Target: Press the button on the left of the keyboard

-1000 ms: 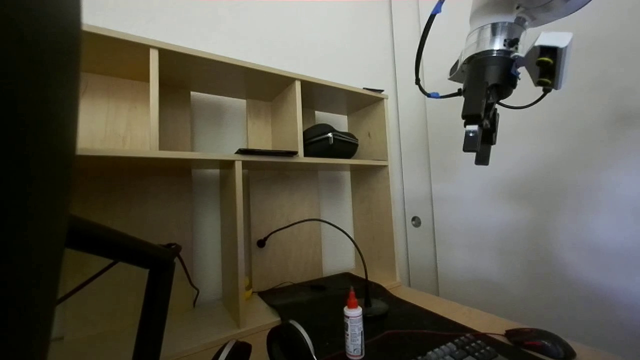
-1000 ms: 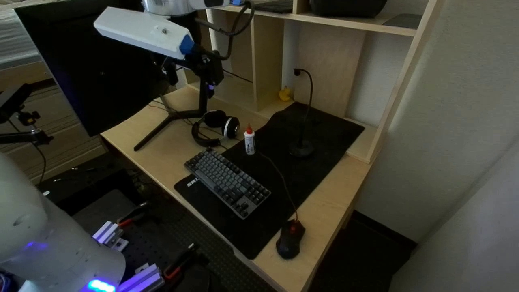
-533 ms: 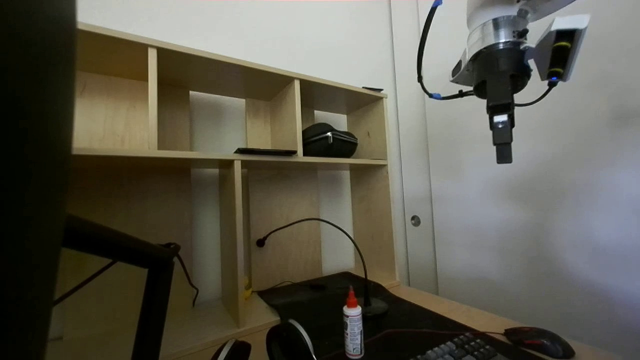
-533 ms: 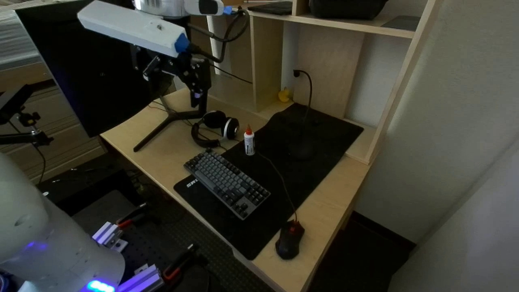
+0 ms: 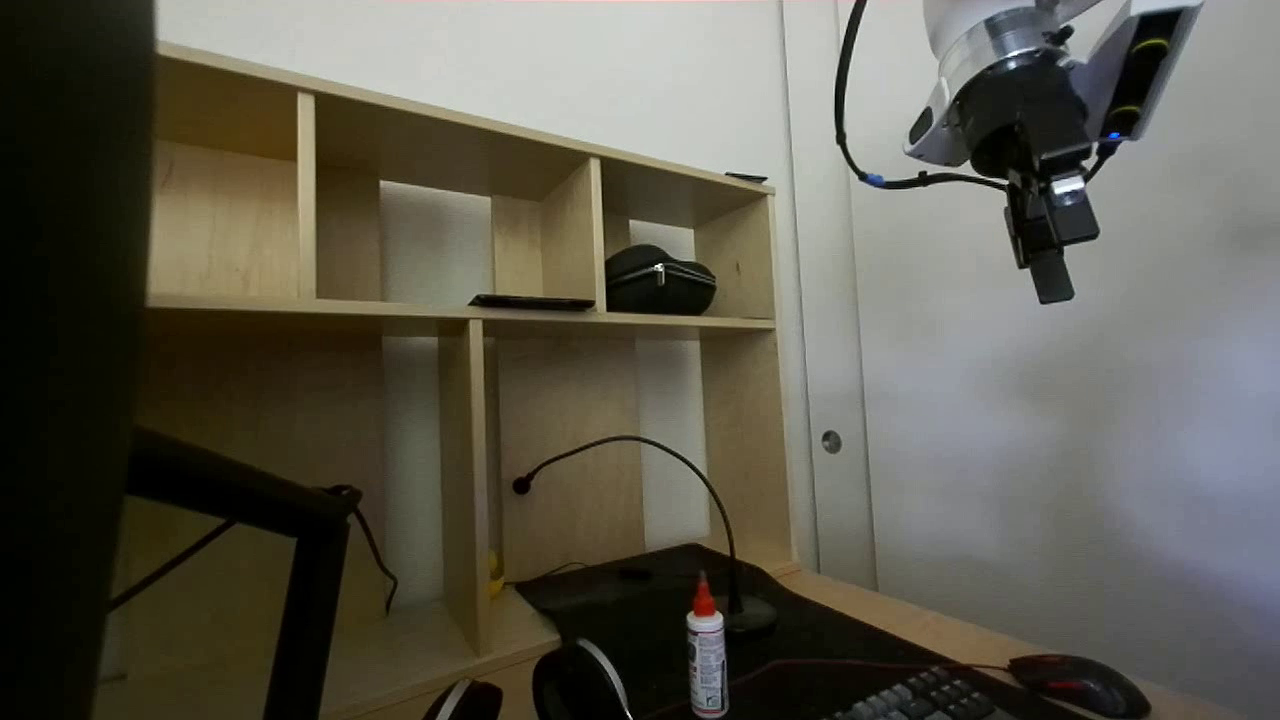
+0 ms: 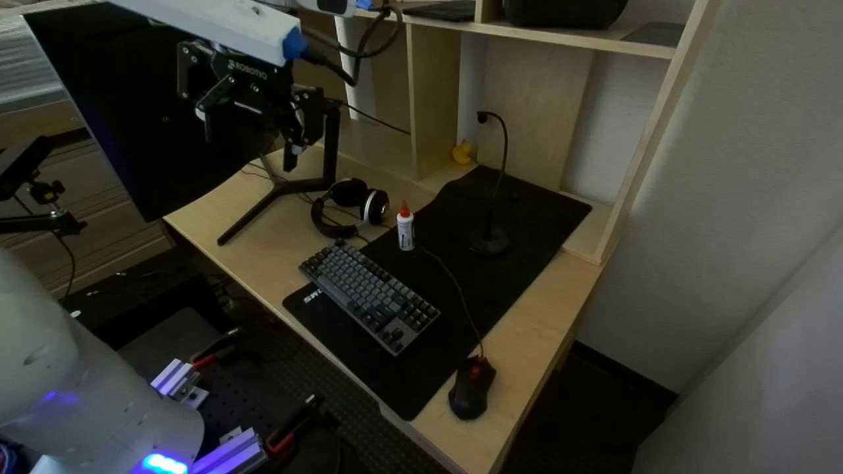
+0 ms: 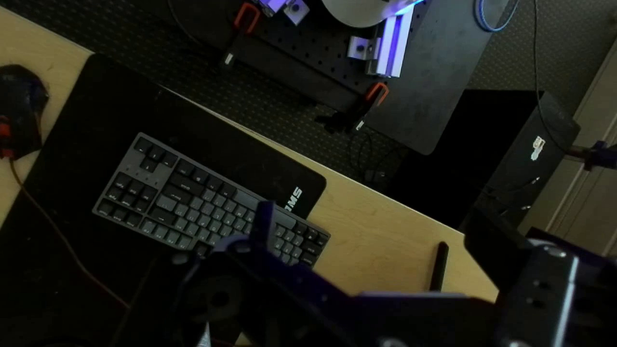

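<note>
While jaws are spread wide, nothing gripped, gripper (image 6: pixel 249 150) is poised well above table (image 6: pixel 533 322); keyboard (image 6: pixel 369 296) is set near robot-side edge, left end past mat (image 6: pixel 487 289), untouched. No press seemingly made yet; lining up, lowering, left-side push judged still due.

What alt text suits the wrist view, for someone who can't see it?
Seen from above, a keyboard lies on a black desk mat, partly hidden by the robot's open gripper; a mouse sits at the picture's left edge.
</note>
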Available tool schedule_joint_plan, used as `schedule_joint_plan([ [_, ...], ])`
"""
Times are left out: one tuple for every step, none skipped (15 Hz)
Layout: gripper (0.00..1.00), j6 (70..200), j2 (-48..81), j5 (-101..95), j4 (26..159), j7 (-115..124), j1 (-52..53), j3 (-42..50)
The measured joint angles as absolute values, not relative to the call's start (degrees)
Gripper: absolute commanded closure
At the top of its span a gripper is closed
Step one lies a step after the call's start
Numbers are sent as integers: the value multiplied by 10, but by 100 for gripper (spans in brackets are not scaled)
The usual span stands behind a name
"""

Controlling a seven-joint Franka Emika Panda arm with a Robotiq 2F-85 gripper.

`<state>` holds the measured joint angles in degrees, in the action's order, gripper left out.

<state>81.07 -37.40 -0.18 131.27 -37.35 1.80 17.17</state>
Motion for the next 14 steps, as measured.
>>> schedule_joint_plan([
  [0, 813, -375, 10, 1313, -360, 16, 172],
  [0, 814, -376, 21, 1313, -350, 15, 172],
  [0, 814, -377, 22, 1313, -348, 15, 171],
  [0, 814, -377, 14, 1313, -354, 16, 170],
  [0, 811, -377, 2, 1312, -367, 17, 169],
  [0, 810, -376, -13, 1312, -383, 17, 168],
  [0, 807, -376, -28, 1312, -399, 18, 167],
  [0, 807, -375, -43, 1312, -413, 19, 166],
  [0, 812, -375, -52, 1312, -422, 19, 166],
  [0, 827, -376, -53, 1313, -423, 19, 165],
  [0, 852, -378, -51, 1314, -416, 18, 165],
  [0, 870, -379, -51, 1315, -410, 18, 165],
  [0, 872, -380, -51, 1315, -409, 18, 165],
  [0, 874, -380, -51, 1315, -407, 18, 165],
])
